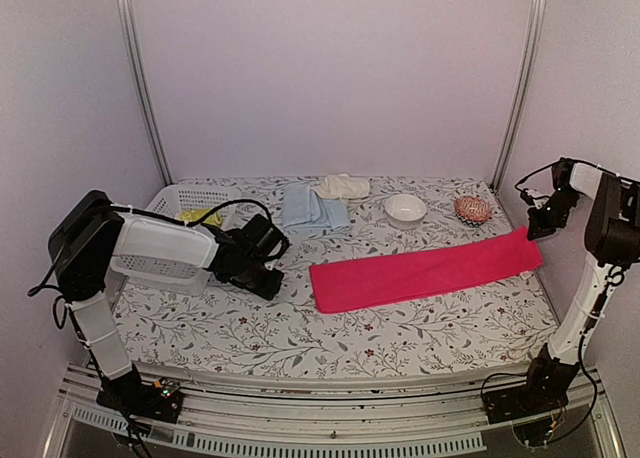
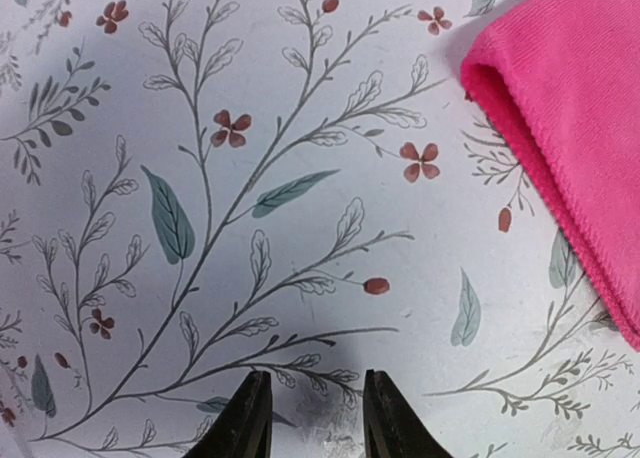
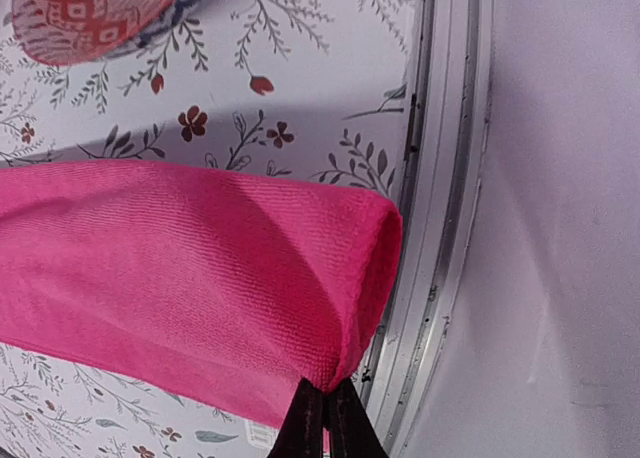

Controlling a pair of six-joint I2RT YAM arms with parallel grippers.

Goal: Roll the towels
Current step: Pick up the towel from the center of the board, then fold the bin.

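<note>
Floral table cover: flat under both my hands.
Pink towel: stretched long between my hands.
Right gripper: clenched on the towel's end corner, probably to start rolling.
Left gripper: parted, empty, beside the other end.

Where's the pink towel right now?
In the top view, the pink towel lies as a long strip across the right half of the table, in front of the white bowl, its right end pinched by the right end effector.

Plain pale walls enclose the floral-covered worktop on three sides. Silver posts stand in both back corners.
</note>
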